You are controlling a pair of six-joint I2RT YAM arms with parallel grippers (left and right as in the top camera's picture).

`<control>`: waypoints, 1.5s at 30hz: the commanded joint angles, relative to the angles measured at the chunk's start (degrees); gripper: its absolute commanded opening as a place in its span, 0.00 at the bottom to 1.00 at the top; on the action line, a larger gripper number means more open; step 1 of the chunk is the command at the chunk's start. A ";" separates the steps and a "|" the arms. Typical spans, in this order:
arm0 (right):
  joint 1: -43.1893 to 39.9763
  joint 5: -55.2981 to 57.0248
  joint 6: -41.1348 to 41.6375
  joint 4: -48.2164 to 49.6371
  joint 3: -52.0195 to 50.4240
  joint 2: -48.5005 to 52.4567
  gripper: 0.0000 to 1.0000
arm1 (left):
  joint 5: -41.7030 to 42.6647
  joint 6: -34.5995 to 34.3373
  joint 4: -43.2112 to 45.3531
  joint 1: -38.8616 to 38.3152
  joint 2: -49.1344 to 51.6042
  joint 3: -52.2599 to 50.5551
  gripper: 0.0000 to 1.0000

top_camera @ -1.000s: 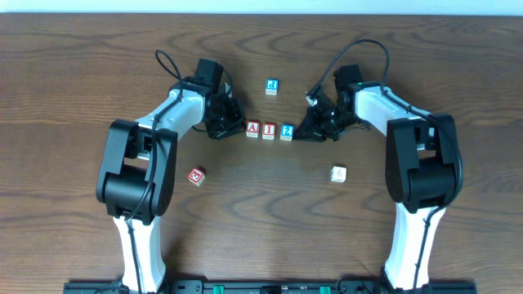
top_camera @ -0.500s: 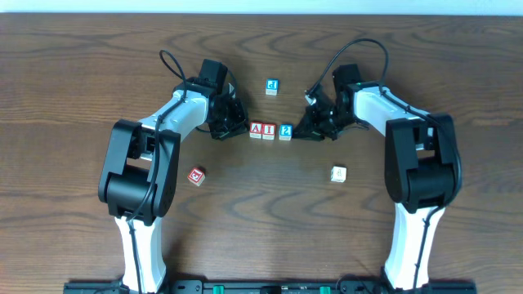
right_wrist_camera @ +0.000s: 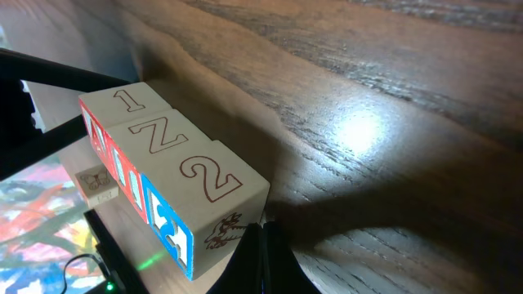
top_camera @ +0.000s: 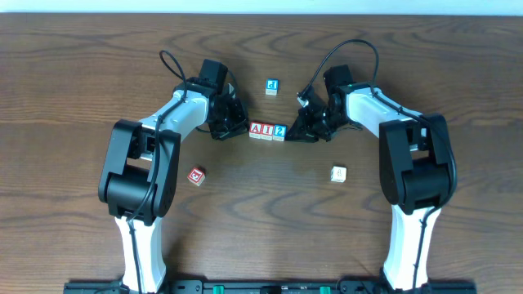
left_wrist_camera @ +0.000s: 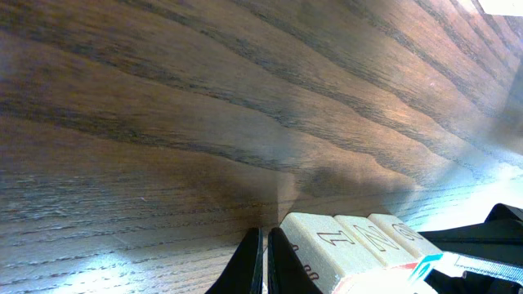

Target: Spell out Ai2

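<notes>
Three wooden blocks stand in a tight row at the table's middle: a red A block [top_camera: 256, 130], a red I block [top_camera: 267, 131] and a blue 2 block [top_camera: 279, 131]. My left gripper [top_camera: 243, 127] is shut and empty, its tips against the A block's left side; in the left wrist view [left_wrist_camera: 266, 253] the row [left_wrist_camera: 343, 241] lies just right of the fingers. My right gripper [top_camera: 292, 133] is shut and empty, its tips touching the 2 block's right side; the right wrist view [right_wrist_camera: 263, 253] shows the 2 block [right_wrist_camera: 208, 200] right beside them.
A blue block [top_camera: 272, 86] lies behind the row. A red block [top_camera: 195, 175] lies front left and a pale block [top_camera: 338, 174] front right. Both arms reach in from the near edge and curve over the table.
The right gripper pushed the 2 block left until it closed against the I block. The left gripper shifted slightly right, and the row now sits together.
</notes>
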 commanded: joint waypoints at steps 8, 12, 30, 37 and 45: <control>-0.24 -0.24 0.44 1.18 0.13 1.36 0.01 | -1.57 -1.22 -1.25 -0.24 1.16 -0.04 0.06; -0.46 -0.24 0.44 1.25 0.15 1.36 0.01 | -1.57 -1.53 -1.29 -0.26 1.16 -0.04 0.06; -0.61 0.66 0.33 2.21 0.44 1.36 0.01 | -4.72 -4.04 -2.43 -0.24 1.16 -0.04 0.06; -1.92 4.79 -2.27 -2.10 4.15 1.33 0.01 | -6.23 -3.98 -2.01 1.03 1.14 0.09 0.06; -3.41 10.14 -5.01 -13.42 16.13 0.68 0.01 | -8.15 -0.09 -5.79 3.87 -0.76 5.75 0.05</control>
